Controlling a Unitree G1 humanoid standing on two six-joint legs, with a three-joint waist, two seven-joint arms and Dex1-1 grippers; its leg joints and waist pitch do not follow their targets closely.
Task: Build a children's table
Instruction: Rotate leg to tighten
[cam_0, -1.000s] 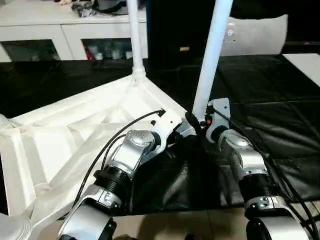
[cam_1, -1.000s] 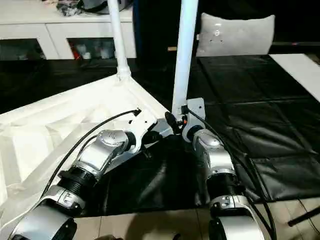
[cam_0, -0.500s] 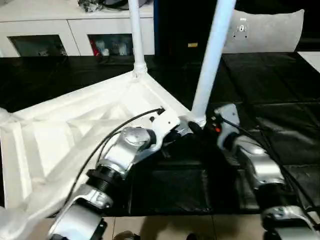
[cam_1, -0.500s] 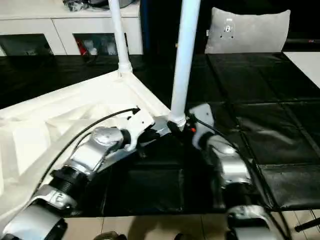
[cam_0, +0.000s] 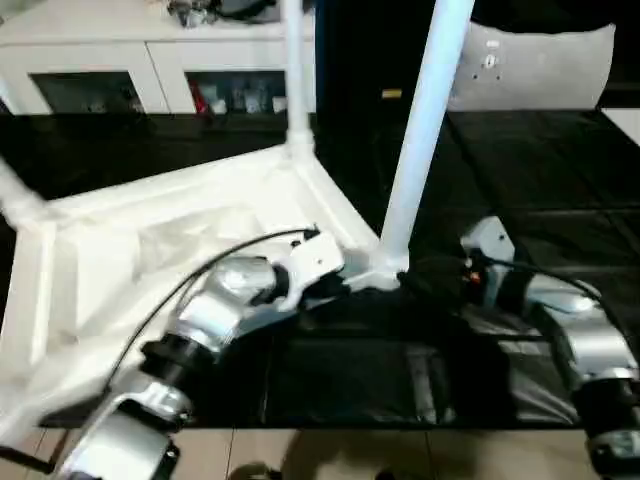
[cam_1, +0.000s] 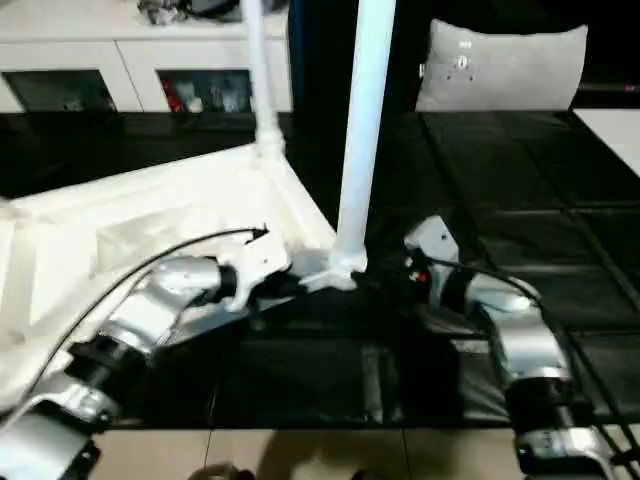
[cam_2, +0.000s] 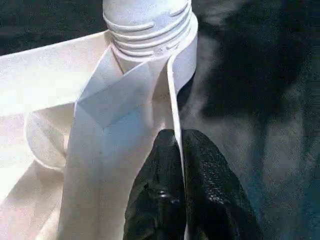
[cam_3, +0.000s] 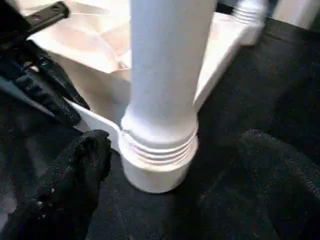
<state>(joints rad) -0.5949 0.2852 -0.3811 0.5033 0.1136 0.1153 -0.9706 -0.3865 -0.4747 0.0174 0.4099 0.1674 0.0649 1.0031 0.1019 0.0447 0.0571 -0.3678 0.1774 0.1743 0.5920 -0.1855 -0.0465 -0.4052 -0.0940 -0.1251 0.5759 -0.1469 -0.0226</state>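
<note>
The children's table (cam_0: 150, 250) lies upside down on a black mat, ribbed underside up. Three white legs stand in its corner sockets: a near one (cam_0: 420, 130), a far one (cam_0: 295, 70) and one at the far left. My left gripper (cam_2: 179, 137) is shut on the table's thin rim just beside the near leg's threaded socket (cam_2: 147, 30). My right gripper (cam_3: 175, 145) is open, a little back from the near leg's base (cam_3: 160, 150), one finger (cam_3: 82, 160) on each side of it and neither touching. In the head view it sits to the right of that leg (cam_0: 445, 275).
A white cabinet (cam_0: 150, 70) with dark glass compartments stands at the back left. A grey cushion (cam_0: 540, 65) leans at the back right. The black mat (cam_0: 560, 170) spreads to the right; pale floor tiles (cam_0: 350, 455) run along its front edge.
My right gripper has opened wide and drawn back from the near leg's base. My left gripper stays on the rim. The camera has shifted.
</note>
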